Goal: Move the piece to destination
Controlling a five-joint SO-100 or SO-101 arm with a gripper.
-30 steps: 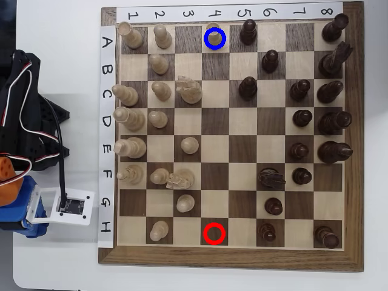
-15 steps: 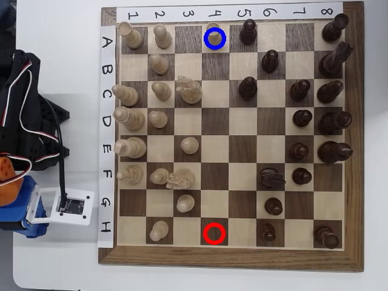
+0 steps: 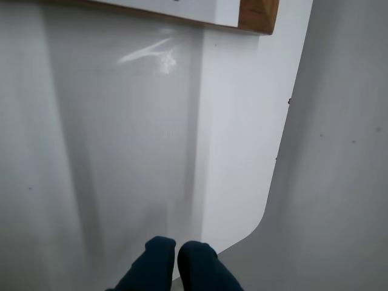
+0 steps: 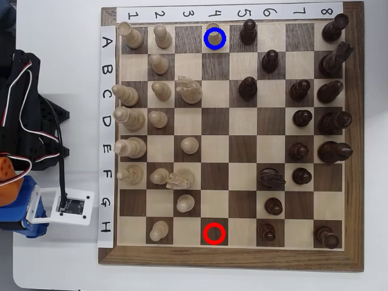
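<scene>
The piece [image 4: 214, 36], a pale tan rook, looks to us like it's already standing on the destination [image 4: 206, 50], the light square in row A under column 4 with the blue ring [image 4: 225, 38] drawn on it, so we'd call this pretty much done. Going left to right in the overhead view: the arm [image 4: 24, 121] is folded up off the board's left edge, well away from everything. In the wrist view the gripper [image 3: 177, 260] has its two dark blue fingertips pressed together with nothing between them, hanging over bare white table [image 3: 121, 151] with just a corner of the chessboard [image 3: 257, 15] up top. The risk we see is any extra reach. To get back to that square the arm would have to cross the pale pawn [image 4: 162, 36] two squares to the left and the pale knight [image 4: 189, 91] lower down, and a low pass could tip them. Just right of the piece a dark pawn [image 4: 248, 31] stands on the neighbouring square, so a wide-open jaw coming down there could bump it. Whether the rook sits dead centre in its square, we can't tell from above. The red ring [image 4: 213, 233] at the bottom marks an empty square.
</scene>
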